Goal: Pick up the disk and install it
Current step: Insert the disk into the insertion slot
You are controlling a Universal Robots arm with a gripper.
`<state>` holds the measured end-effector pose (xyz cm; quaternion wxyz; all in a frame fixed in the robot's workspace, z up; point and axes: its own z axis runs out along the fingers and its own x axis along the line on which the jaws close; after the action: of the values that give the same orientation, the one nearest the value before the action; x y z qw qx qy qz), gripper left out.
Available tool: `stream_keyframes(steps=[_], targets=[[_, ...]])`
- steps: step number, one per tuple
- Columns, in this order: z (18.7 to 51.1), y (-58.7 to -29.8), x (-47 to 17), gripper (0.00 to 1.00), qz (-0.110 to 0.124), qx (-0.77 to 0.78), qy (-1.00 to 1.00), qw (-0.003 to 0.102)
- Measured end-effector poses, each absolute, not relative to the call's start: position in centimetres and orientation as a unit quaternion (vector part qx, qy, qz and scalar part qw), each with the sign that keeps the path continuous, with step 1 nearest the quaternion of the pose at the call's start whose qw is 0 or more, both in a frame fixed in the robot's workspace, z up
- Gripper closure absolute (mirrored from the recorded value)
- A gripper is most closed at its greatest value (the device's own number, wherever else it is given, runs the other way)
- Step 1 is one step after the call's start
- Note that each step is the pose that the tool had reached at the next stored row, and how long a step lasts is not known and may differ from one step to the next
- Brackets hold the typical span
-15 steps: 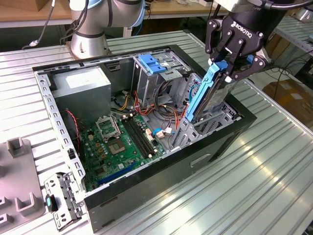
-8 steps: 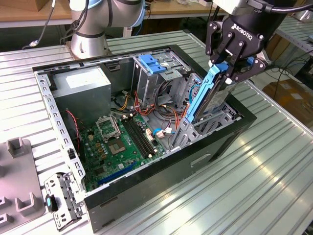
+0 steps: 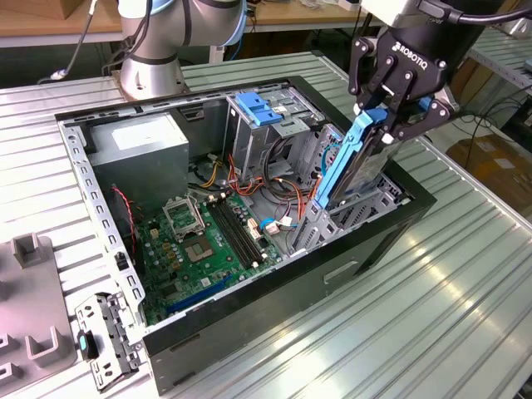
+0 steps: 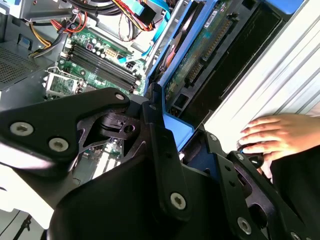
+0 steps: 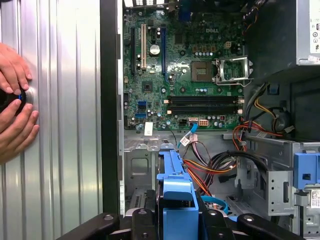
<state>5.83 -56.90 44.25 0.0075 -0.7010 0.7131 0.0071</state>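
Note:
The disk (image 3: 343,170), a dark drive in a bright blue carrier frame, stands steeply tilted with its lower end inside the drive bay at the exterior view's right end of the open computer case (image 3: 274,307). My gripper (image 3: 384,116) is shut on the disk's upper end. In the second wrist view, the disk (image 4: 200,55) shows its green circuit-board underside, and the gripper (image 4: 192,145) clamps the blue frame between its black fingers (image 4: 160,150). The first wrist view has the blue frame of the disk (image 5: 175,185) reaching down from the gripper (image 5: 177,222) toward the bay.
Inside the case lie the motherboard (image 3: 208,241), power supply (image 3: 137,145), cable bundles (image 3: 274,187) and a metal cage with a blue latch (image 3: 258,108). A person's hands (image 5: 15,100) rest on a round device on the ribbed table (image 3: 432,316). Grey fixtures (image 3: 33,307) sit at the exterior view's left.

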Motion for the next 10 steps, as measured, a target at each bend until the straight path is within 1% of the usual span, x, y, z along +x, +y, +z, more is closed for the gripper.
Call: stream_keyframes(steps=[10], targets=[[43.44,-56.9,5.84,0.63,0.007,-0.701,0.713,0.008]])
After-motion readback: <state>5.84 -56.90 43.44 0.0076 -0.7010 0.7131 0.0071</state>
